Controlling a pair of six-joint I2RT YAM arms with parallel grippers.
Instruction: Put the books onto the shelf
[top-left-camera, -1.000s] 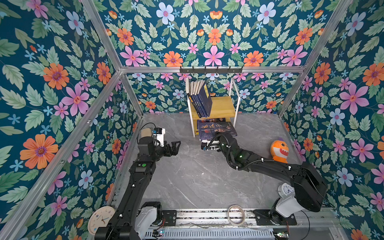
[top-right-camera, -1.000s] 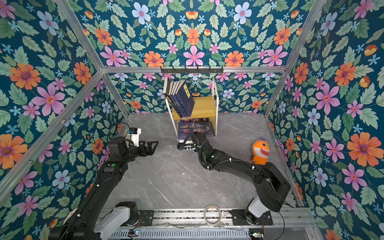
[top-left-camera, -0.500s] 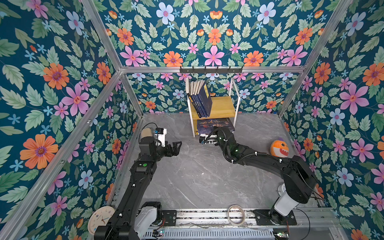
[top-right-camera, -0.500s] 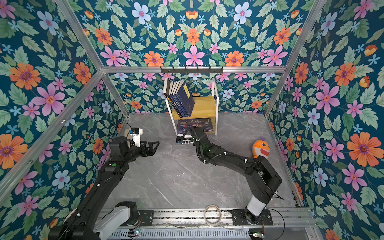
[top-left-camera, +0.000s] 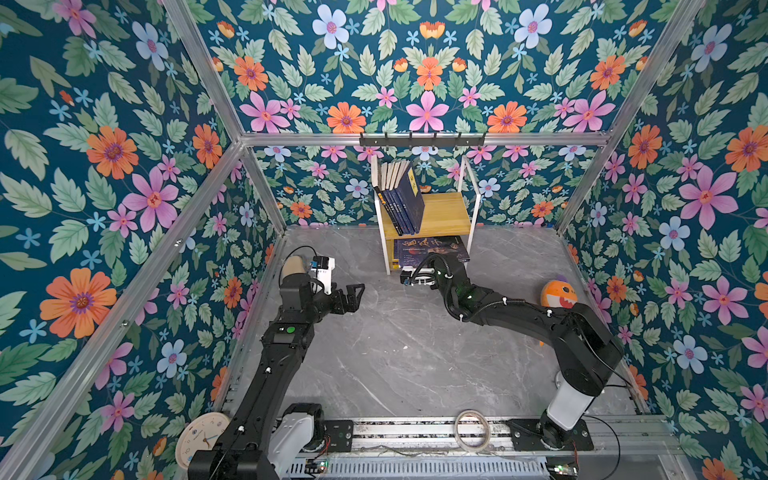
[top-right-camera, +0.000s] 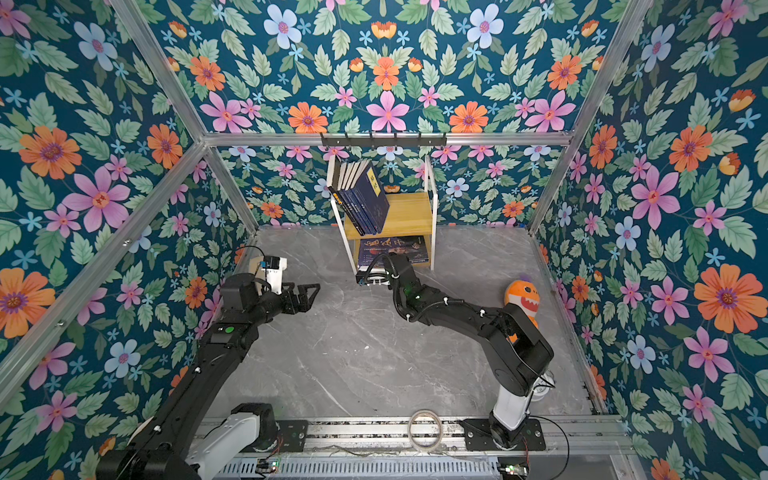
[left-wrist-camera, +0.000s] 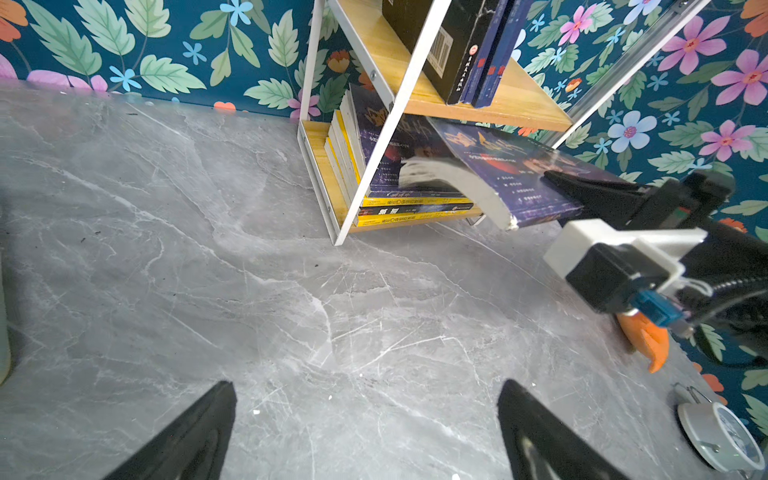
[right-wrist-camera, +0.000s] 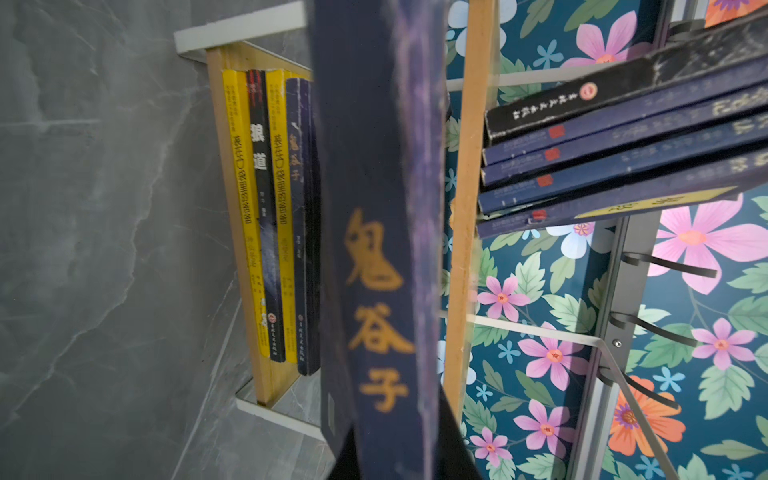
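Note:
The shelf (top-left-camera: 446, 208) (top-right-camera: 411, 214) stands against the back wall in both top views. Several navy books (top-left-camera: 405, 199) (top-right-camera: 365, 199) lean on its upper board. A stack with yellow and dark spines (left-wrist-camera: 411, 203) (right-wrist-camera: 270, 208) lies on the lower board. My right gripper (top-left-camera: 430, 264) (right-wrist-camera: 395, 440) is shut on a dark navy book with gold title characters (top-left-camera: 432, 247) (top-right-camera: 392, 247) (left-wrist-camera: 519, 166) (right-wrist-camera: 378, 249). That book lies flat, its far part inside the lower tier above the stack. My left gripper (top-left-camera: 353, 293) (top-right-camera: 309, 291) (left-wrist-camera: 368, 399) hangs open over the bare floor, left of the shelf.
An orange shark plush (top-left-camera: 559, 293) (top-right-camera: 521, 297) stands by the right wall. A black hook rail (top-left-camera: 422, 139) runs above the shelf. A tape ring (top-left-camera: 471, 430) lies on the front rail, a round clock (top-left-camera: 199, 436) at the front left. Floral walls enclose the grey marble floor (top-left-camera: 395, 353).
My right gripper has moved back toward the shelf, carrying the dark navy book deeper into the lower tier. The left arm has hardly moved and stays open.

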